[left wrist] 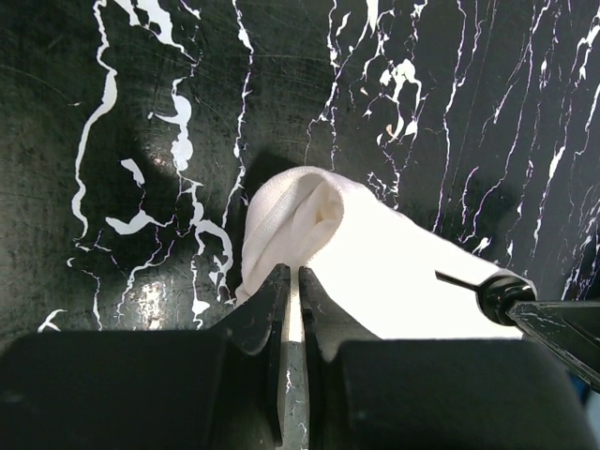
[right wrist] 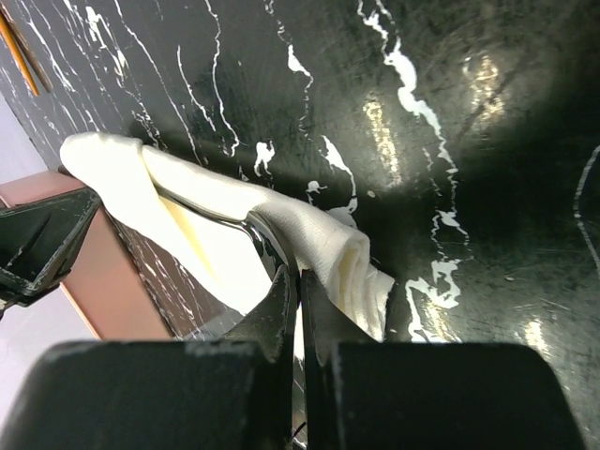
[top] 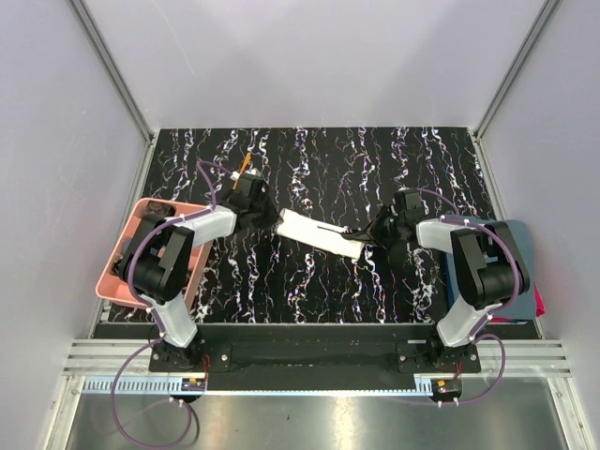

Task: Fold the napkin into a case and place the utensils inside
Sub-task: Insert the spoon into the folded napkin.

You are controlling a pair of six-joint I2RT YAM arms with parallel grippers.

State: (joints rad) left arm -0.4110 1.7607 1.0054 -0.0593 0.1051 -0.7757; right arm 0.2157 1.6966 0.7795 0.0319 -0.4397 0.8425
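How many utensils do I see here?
2: a black spoon on the white napkin, and an orange stick just beyond the left gripper. More may be hidden.

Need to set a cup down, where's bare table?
Free: black marble table behind and in front of the cream cloth napkin. Crowded: left gripper pinching it, right gripper holding a slim black spoon; pink tray left, blue-grey towel right.

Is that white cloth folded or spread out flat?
Folded: the napkin is a narrow strip, with layered folds showing at both ends.
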